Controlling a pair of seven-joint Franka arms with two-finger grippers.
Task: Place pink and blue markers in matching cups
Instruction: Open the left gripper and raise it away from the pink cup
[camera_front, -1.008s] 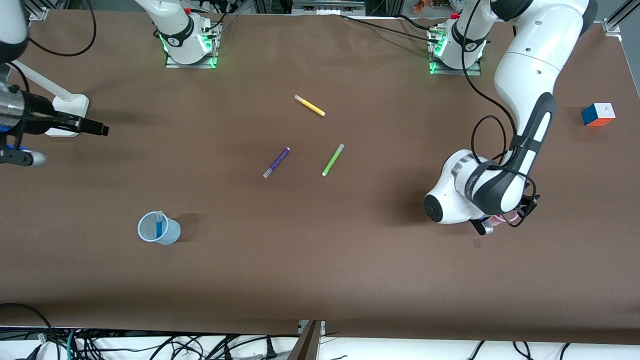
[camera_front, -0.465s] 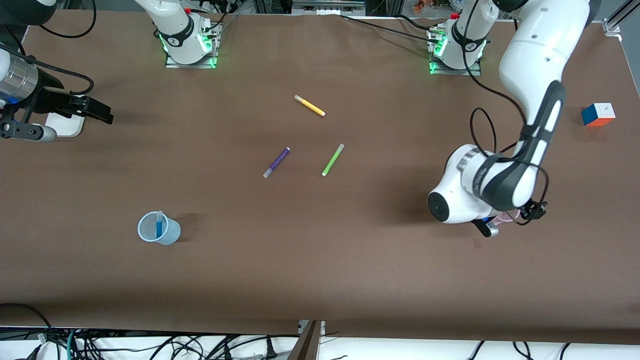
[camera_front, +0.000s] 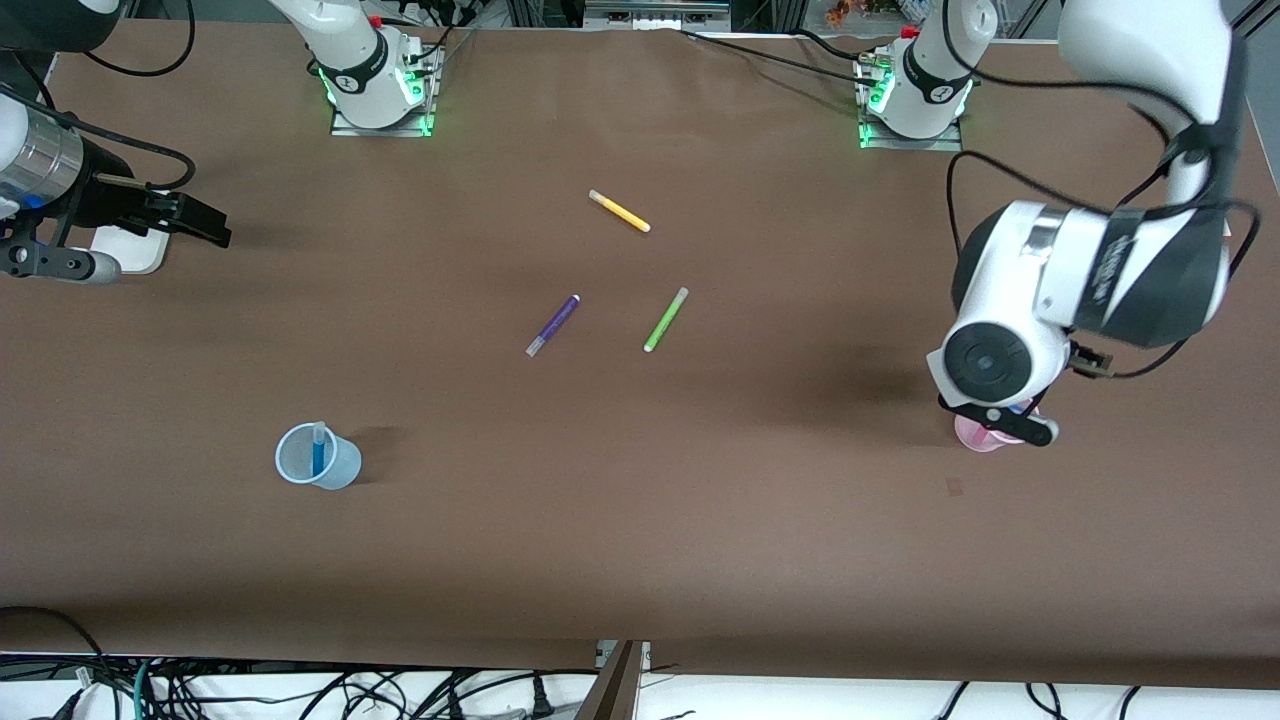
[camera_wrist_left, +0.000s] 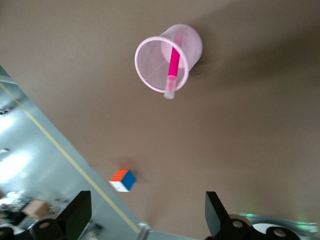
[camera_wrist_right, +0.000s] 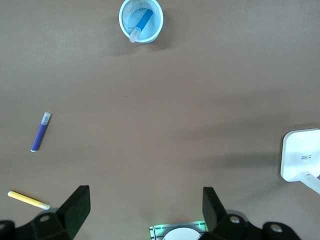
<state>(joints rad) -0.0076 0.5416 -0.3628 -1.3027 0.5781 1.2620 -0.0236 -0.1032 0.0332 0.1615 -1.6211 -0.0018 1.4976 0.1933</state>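
**Operator:** Fingers first — how do they stand?

**Observer:** Both pairs are spread wide with nothing between them. Your left gripper (camera_wrist_left: 145, 222) hangs over the pale pink translucent plastic cup (camera_wrist_left: 168, 58) at the left arm's end of the brown tabletop (camera_front: 640, 520). Your right gripper (camera_wrist_right: 145, 215) is up at the right arm's end, above the white stand (camera_front: 130, 245) there, and that arm waits.

**Operator:** Where are my markers?

**Observer:** You can see the magenta-pink felt-tip marker (camera_wrist_left: 172, 70) leaning inside the pink cup, its pale cap poking over the rim. The bright blue felt-tip marker (camera_wrist_right: 141, 25) leans in the pale blue translucent plastic cup (camera_wrist_right: 141, 20) the same way, cap end up. In the front view the blue cup (camera_front: 318, 456) stands toward the right arm's end, and the pink cup (camera_front: 985, 434) is mostly covered by your left wrist.

**Operator:** And the rest?

**Observer:** Three pens lie flat near the middle of the tabletop, each apart from the others: a yellow pen (camera_front: 619, 211) closest to the bases, then a purple pen (camera_front: 553, 325) and a green pen (camera_front: 665, 319) side by side, nearer the front camera. A multicoloured puzzle cube (camera_wrist_left: 122, 180) sits near the tabletop's edge at the left arm's end, well apart from the pink cup.
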